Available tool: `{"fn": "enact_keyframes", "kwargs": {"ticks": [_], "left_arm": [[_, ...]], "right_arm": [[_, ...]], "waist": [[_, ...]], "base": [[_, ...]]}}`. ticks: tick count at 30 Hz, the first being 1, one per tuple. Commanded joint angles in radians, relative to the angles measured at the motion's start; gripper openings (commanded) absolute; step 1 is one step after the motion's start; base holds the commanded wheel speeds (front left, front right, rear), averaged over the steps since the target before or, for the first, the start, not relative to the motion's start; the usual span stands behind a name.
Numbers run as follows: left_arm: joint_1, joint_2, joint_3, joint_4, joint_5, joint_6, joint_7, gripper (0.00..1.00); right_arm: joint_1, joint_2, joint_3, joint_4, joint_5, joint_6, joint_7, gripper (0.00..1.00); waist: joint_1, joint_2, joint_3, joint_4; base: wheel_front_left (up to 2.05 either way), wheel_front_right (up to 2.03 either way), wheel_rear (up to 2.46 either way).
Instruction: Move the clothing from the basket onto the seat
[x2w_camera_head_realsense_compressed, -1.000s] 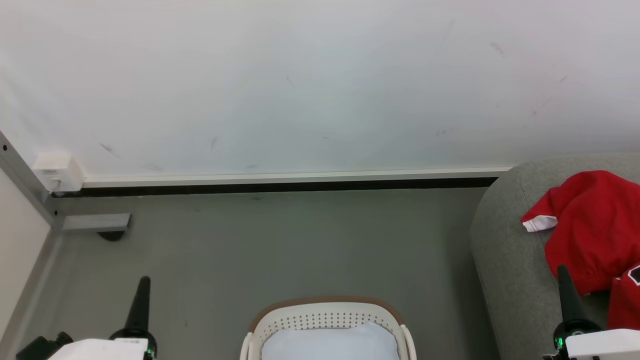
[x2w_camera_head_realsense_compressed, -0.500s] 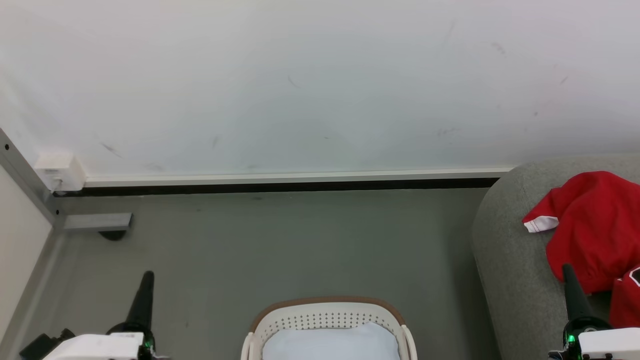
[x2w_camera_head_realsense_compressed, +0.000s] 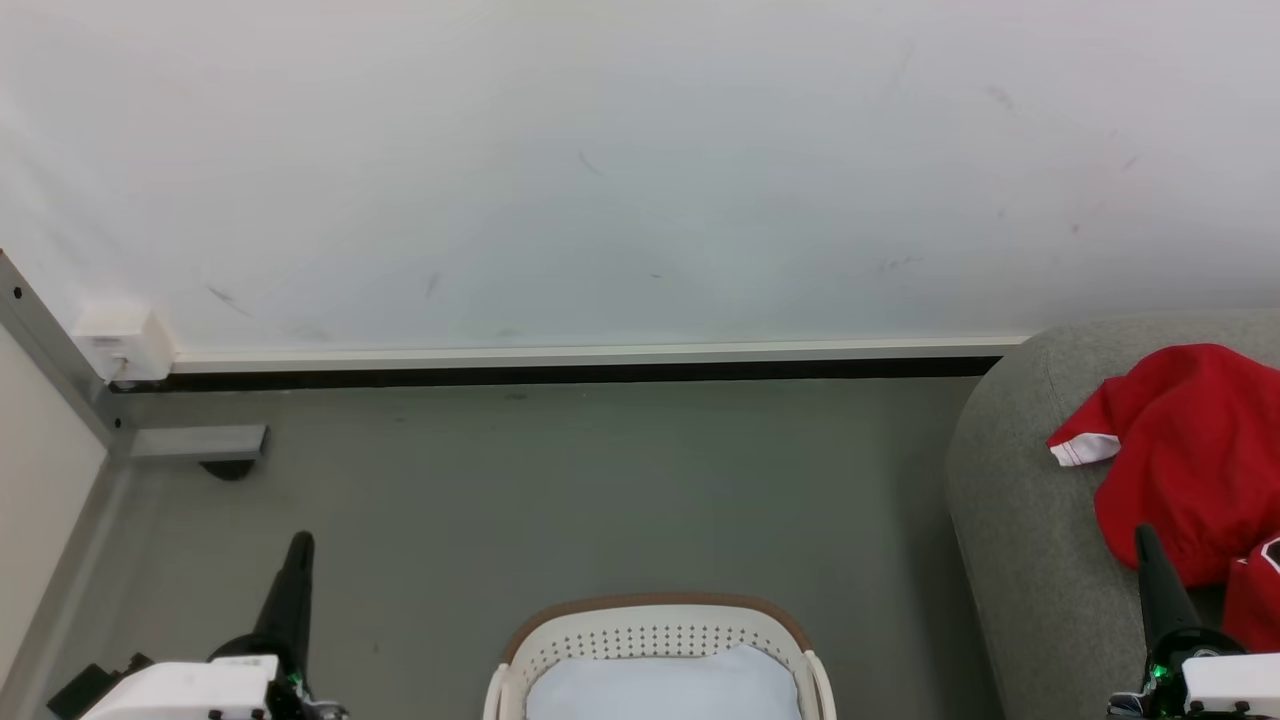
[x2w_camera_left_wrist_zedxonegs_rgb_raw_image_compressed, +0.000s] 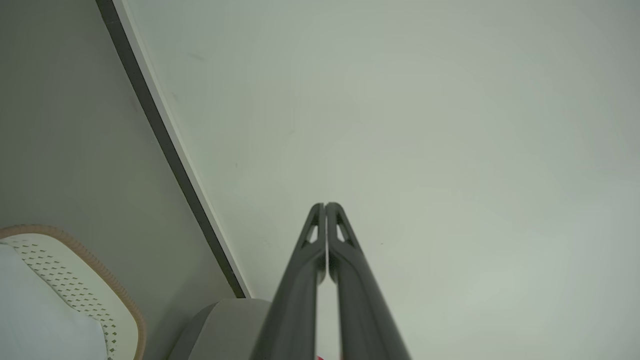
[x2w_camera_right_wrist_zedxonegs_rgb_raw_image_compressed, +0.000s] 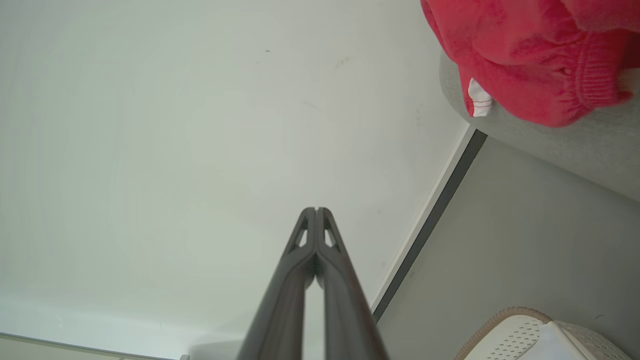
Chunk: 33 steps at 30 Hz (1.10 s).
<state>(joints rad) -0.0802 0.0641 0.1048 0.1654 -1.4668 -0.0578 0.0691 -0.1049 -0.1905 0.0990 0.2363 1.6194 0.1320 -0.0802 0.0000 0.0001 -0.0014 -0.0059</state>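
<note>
Two red bits of clothing (x2w_camera_head_realsense_compressed: 1190, 450) heaped on seat (x2w_camera_head_realsense_compressed: 1030, 520), well right of basket (x2w_camera_head_realsense_compressed: 650, 630). Pale pad (x2w_camera_head_realsense_compressed: 660, 685) inside basket. L gripper (x2w_camera_head_realsense_compressed: 298, 545) left of basket, R gripper (x2w_camera_head_realsense_compressed: 1143, 535) right, by clothing; both w/ fingers pressed together, holding nothing.

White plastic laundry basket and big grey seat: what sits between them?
Nothing: in the head view, a strip of bare grey floor separates the brown-rimmed white perforated basket from the light-grey upholstered seat.
</note>
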Motion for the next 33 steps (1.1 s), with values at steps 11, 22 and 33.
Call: {"fn": "enact_keyframes", "kwargs": {"ticks": [11, 22, 33], "left_arm": [[-0.020, -0.007, 0.009, -0.008, -0.087, 0.006, 0.027, 0.00], [-0.027, -0.014, 0.013, -0.011, -0.150, 0.010, 0.047, 0.00], [-0.027, -0.014, 0.013, -0.011, -0.152, 0.011, 0.047, 0.00]], "right_arm": [[-0.019, -0.033, 0.019, -0.011, 0.120, -0.002, -0.003, 0.00], [-0.021, -0.058, 0.039, -0.017, 0.216, -0.002, -0.009, 0.00], [-0.021, -0.073, 0.057, -0.023, 0.232, -0.002, -0.024, 0.00]], "waist": [[0.0000, -0.0001, 0.000, 0.003], [0.0000, -0.0001, 0.000, 0.005], [0.0000, -0.0001, 0.000, 0.006]], "base": [[0.00, 0.00, 0.00], [0.00, 0.00, 0.00], [0.00, 0.00, 0.00]]}}
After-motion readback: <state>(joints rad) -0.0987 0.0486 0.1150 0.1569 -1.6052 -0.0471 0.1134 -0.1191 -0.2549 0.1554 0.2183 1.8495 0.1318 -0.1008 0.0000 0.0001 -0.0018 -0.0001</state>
